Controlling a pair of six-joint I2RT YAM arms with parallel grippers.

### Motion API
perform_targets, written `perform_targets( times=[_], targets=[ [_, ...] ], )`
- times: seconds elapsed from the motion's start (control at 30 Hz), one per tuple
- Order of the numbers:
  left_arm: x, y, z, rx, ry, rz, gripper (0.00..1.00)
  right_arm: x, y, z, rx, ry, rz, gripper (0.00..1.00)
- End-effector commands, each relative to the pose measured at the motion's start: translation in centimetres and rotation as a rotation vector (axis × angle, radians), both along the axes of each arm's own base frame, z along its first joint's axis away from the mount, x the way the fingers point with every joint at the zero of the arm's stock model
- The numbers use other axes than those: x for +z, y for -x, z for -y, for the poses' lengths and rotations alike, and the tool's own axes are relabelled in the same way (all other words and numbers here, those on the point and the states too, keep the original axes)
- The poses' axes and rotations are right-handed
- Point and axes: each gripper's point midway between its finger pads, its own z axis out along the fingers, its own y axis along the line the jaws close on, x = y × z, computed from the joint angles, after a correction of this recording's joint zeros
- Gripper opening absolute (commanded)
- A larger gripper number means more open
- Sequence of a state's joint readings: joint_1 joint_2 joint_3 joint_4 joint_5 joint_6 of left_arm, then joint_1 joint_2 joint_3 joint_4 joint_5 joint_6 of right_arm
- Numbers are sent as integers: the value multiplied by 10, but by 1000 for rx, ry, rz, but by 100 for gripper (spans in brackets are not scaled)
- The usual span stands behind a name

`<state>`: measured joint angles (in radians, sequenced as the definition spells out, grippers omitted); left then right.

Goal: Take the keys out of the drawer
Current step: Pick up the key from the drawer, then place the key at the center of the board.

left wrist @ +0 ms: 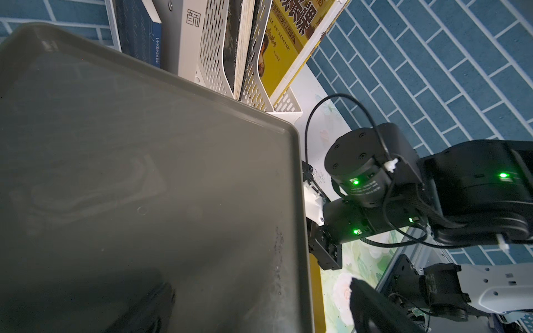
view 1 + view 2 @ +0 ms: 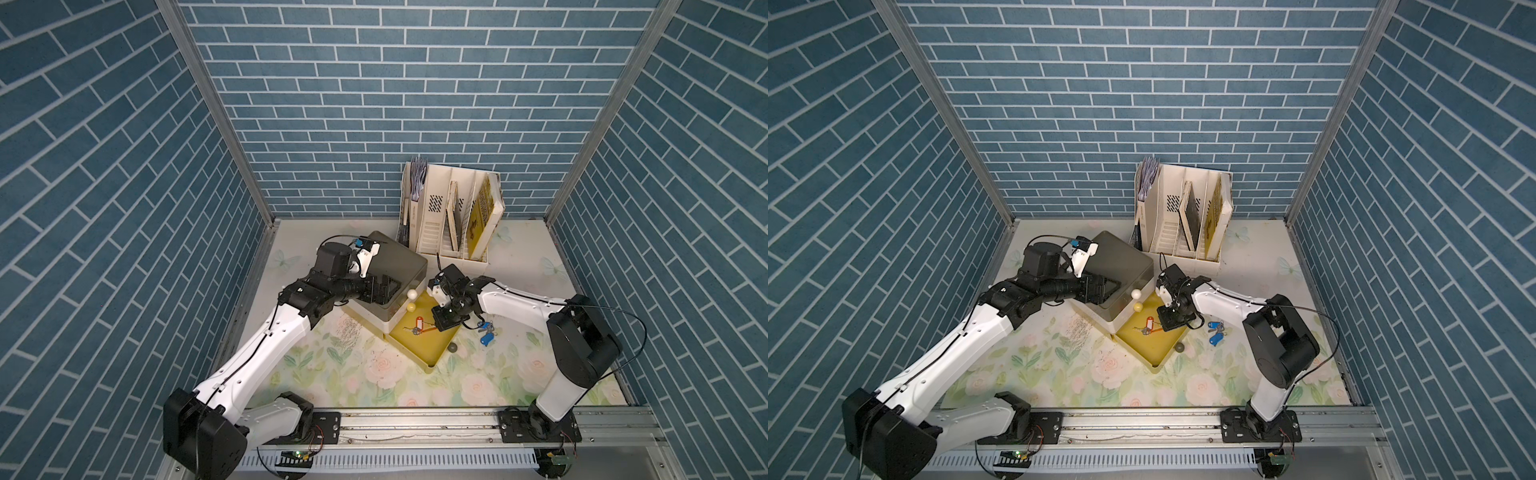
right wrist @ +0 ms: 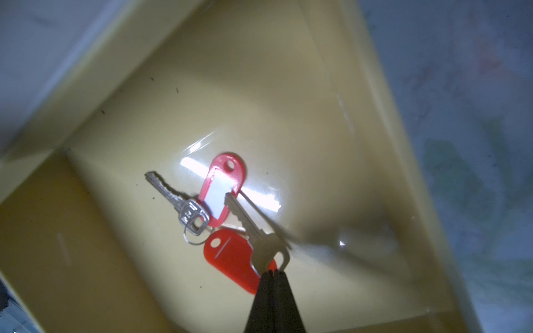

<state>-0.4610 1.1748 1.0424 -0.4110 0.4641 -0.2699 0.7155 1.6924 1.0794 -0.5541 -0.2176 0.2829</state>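
White file rack [image 2: 432,232] on the floral table [image 2: 374,374]
It stood far, near the blue brick wall [image 2: 374,104], holding a leaning yellow book [image 2: 482,212] and purple papers [image 2: 417,174].

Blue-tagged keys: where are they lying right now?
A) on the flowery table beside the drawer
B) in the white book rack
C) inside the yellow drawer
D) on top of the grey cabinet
A: the blue-tagged keys lie on the flowery table, just outside the wall of the yellow drawer, which has the red-tagged keys in it.
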Motion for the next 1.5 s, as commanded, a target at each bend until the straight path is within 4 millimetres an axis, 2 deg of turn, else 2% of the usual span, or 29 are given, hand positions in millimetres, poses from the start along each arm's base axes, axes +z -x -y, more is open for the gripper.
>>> perform_targets(
  times=[0.0, 0.5, 0.97, 1.23, 1.47],
  targets=[
    [-8, 0, -3, 5, -16, -16, 100, 16, 3, 8, -20, 10, 24, 0],
    [12, -8, 3, 3, 25, 13, 100, 72, -2, 11, -72, -51, 121, 0],
    [42, -25, 11, 4, 55, 68, 100, 144, -11, 14, -123, -155, 245, 0],
    [60, -23, 14, -4, 105, 105, 100, 178, -18, 16, -153, -220, 302, 0],
    [67, -15, 13, -3, 143, 116, 100, 200, -17, 21, -196, -287, 340, 0]
  ],
)
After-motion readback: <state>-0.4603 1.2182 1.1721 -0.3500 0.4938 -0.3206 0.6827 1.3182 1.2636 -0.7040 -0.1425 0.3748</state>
